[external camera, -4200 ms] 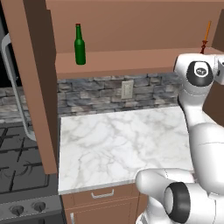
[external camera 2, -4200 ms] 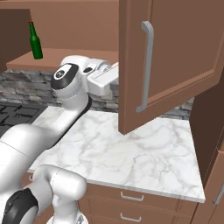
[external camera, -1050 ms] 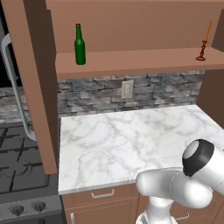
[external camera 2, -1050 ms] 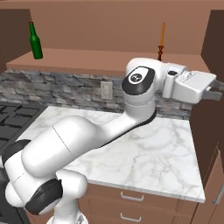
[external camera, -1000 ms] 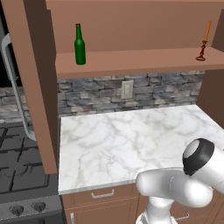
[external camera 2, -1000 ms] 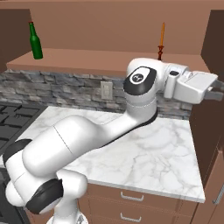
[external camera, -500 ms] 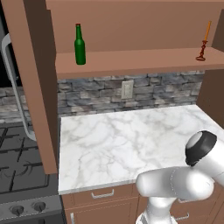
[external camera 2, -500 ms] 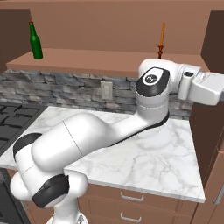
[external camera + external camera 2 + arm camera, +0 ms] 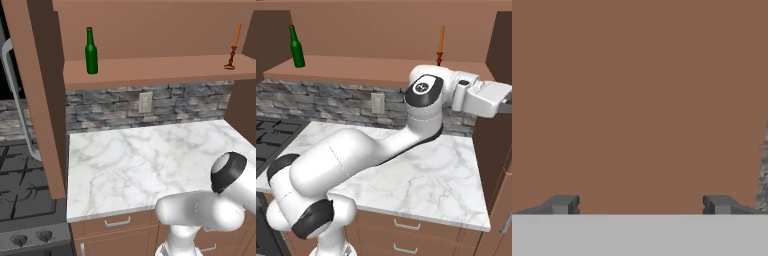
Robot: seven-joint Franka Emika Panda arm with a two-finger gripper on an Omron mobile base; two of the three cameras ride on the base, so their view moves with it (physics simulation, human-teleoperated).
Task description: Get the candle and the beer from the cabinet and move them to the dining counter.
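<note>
The beer (image 9: 90,50) (image 9: 297,47), a dark green bottle, stands upright at the left end of the open cabinet's shelf (image 9: 150,70) (image 9: 356,68). At the shelf's right end stands the thin orange candle (image 9: 233,47) (image 9: 441,45) on its small dark holder. My gripper (image 9: 640,205) is open with nothing between its fingertips (image 9: 562,204), and it faces a flat brown wood surface close up. In the right base view the hand (image 9: 485,98) reaches out to the far right edge, below and to the right of the candle. The dining counter is out of view.
A marble worktop (image 9: 150,160) (image 9: 441,175) lies under the shelf, backed by a stone backsplash with an outlet (image 9: 145,102). The cabinet's left door (image 9: 42,95) hangs open over a stove (image 9: 22,195). Brown wood panels (image 9: 496,160) stand at the right. Drawers (image 9: 406,225) sit below.
The hand has swung further right, toward the brown panel at the right edge. The bottle and the candle have not moved. The jaws have stayed open.
</note>
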